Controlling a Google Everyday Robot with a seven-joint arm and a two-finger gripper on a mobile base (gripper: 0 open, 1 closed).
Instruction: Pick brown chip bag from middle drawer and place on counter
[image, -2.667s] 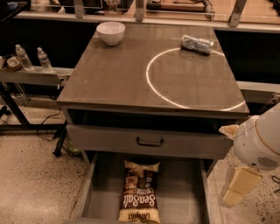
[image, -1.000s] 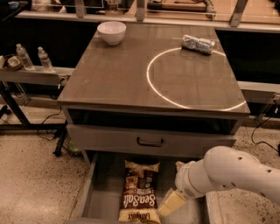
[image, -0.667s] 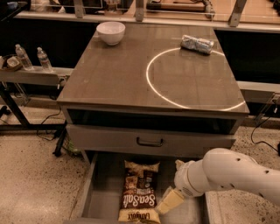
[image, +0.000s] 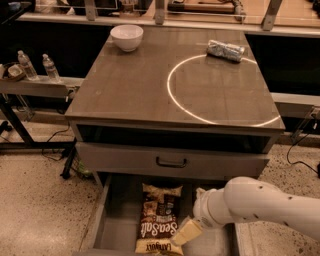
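Observation:
The brown chip bag (image: 159, 220) lies lengthwise on the floor of the open middle drawer (image: 116, 220), its white "Sea Salt" lettering facing up. My gripper (image: 185, 234) hangs on the white arm that reaches in from the right. It is low in the drawer at the bag's right front corner, with one pale finger (image: 187, 232) against the bag's edge. The bag rests flat on the drawer floor. The counter (image: 140, 85) above carries a thin white ring (image: 172, 102).
A white bowl (image: 126, 37) stands at the counter's back left and a silver foil roll (image: 226, 50) at the back right. A closed drawer front with a black handle (image: 171, 163) sits above the open drawer. Two water bottles (image: 37, 66) stand on a left shelf.
The arm has swung in from the right side of the drawer and come down to the bag's right front corner. It is still moving. The bag has not shifted.

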